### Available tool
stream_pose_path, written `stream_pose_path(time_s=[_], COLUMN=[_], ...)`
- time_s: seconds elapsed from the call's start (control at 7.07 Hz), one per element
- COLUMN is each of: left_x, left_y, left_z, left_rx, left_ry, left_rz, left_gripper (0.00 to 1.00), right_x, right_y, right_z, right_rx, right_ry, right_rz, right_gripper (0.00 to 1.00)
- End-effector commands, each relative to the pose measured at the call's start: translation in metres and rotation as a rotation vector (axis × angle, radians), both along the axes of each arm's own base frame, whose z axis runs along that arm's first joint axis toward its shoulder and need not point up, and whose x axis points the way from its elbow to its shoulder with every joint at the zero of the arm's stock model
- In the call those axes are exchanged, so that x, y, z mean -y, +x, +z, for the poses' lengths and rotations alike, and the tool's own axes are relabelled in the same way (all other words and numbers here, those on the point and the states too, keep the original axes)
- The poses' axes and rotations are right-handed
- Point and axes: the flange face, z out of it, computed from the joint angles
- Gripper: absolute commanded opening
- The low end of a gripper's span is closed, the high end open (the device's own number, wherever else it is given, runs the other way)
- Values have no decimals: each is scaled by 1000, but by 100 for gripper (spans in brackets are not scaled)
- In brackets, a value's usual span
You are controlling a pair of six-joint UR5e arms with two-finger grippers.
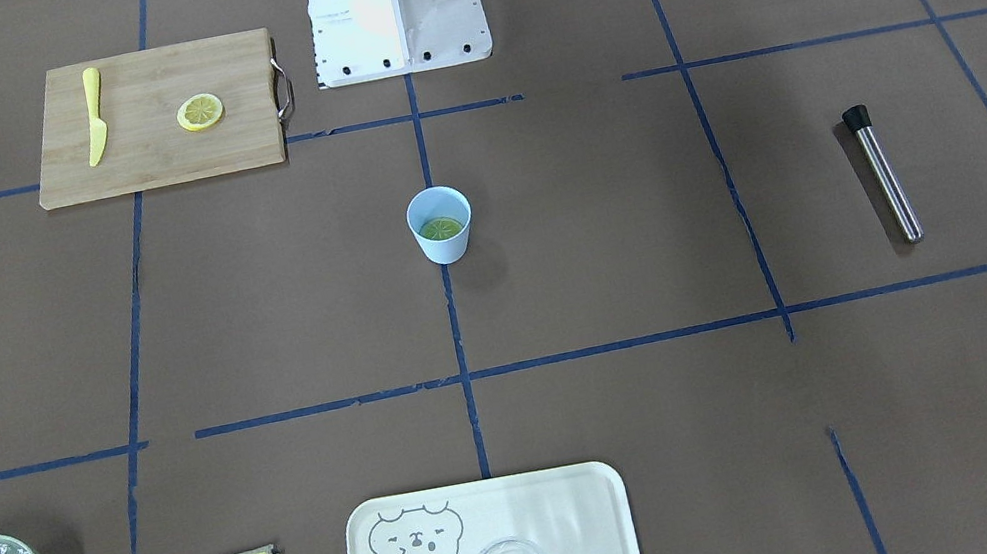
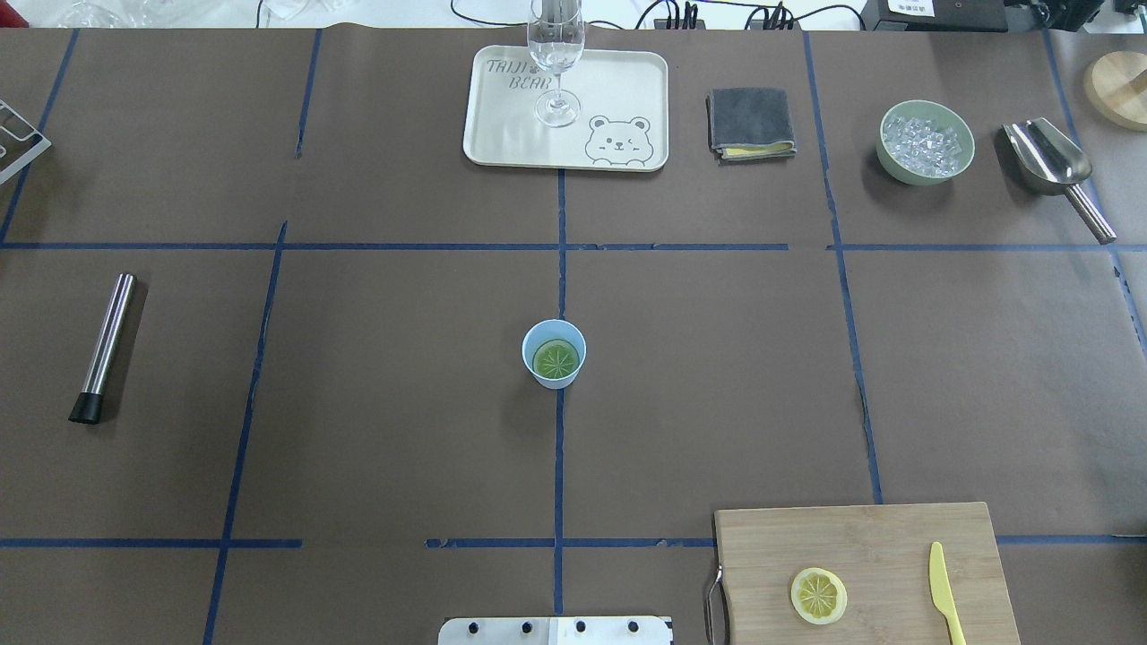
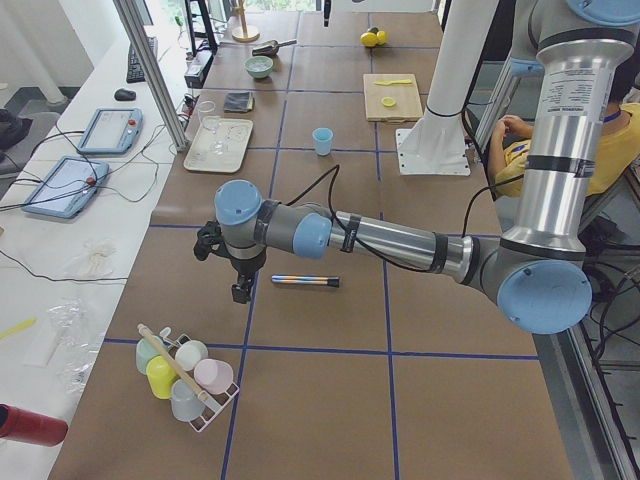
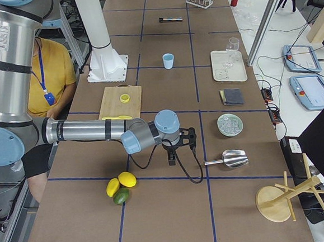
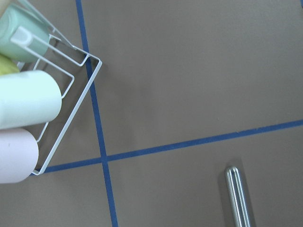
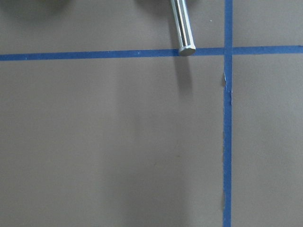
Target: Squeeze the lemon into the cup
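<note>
While the lemon (image 1: 440, 227) lies in the cup (image 1: 445, 248), left gripper (image 3: 241, 291) and right gripper (image 4: 172, 160) jaws are spread wide open.

Silver arms (image 3: 400, 240), pale blue joint caps (image 3: 238, 203), black cables (image 3: 327, 170), white base (image 1: 394, 0).

The cup (image 2: 556, 382) stood alone on the surface (image 2: 358, 403) with open room all round, the cutting board (image 2: 878, 546) and tray (image 2: 511, 125) lying well apart.
</note>
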Motion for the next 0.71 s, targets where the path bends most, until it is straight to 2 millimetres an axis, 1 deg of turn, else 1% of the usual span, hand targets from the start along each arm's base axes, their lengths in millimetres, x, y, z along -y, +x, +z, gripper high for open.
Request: stream_pose_path(time_s=[0.0, 0.14, 0.28, 0.42, 0.57], left_x=[-4, -9, -21, -35, -43], left_y=[-15, -19, -17, -16, -16], left_z=[-8, 0, 25, 38, 45], left_rx=[28, 88, 90, 83, 82], left_ry=[5, -32, -90, -102, -118], left_rz=[8, 8, 17, 23, 25], left_gripper=[100, 100, 100, 100, 100], right_x=[6, 15, 29, 26, 27], right_y=[21, 26, 42, 53, 55], right_z=[6, -7, -45, -55, -55], right_rx=[40, 32, 29, 8, -30], right_ry=[-18, -26, -57, -85, -73], right_rz=[-41, -68, -50, -55, -60], right_gripper=[100, 100, 100, 100, 100])
